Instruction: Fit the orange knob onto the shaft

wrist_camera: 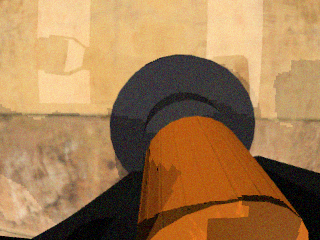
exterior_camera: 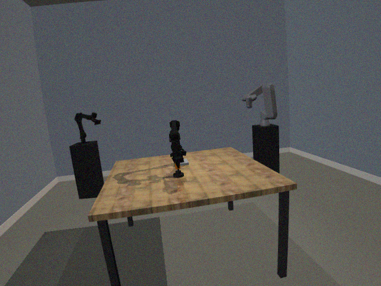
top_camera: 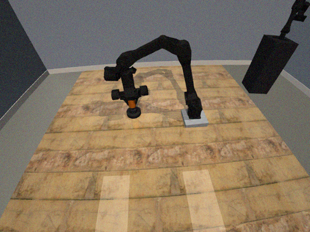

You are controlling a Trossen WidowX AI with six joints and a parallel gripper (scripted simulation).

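The orange knob (top_camera: 132, 104) (wrist_camera: 195, 162) is held upright between the fingers of my gripper (top_camera: 131, 101), which is shut on it. The knob is directly over the round dark pedestal (top_camera: 133, 115) (exterior_camera: 178, 175) (wrist_camera: 182, 75), its lower end at the top of the narrower dark middle part. In the wrist view the pedestal's wide disc shows around the knob's far end. The knob is not down on the wide disc. The shaft and its flat side are hidden, and I cannot tell whether the shaft is inside the hole.
The arm's base stands on a light grey plate (top_camera: 196, 122) on the wooden table (top_camera: 156, 156) (exterior_camera: 215, 175), to the right of the pedestal in the top view. Other arms stand on dark plinths (top_camera: 269, 63) (exterior_camera: 86, 172) (exterior_camera: 266, 148) away from the table.
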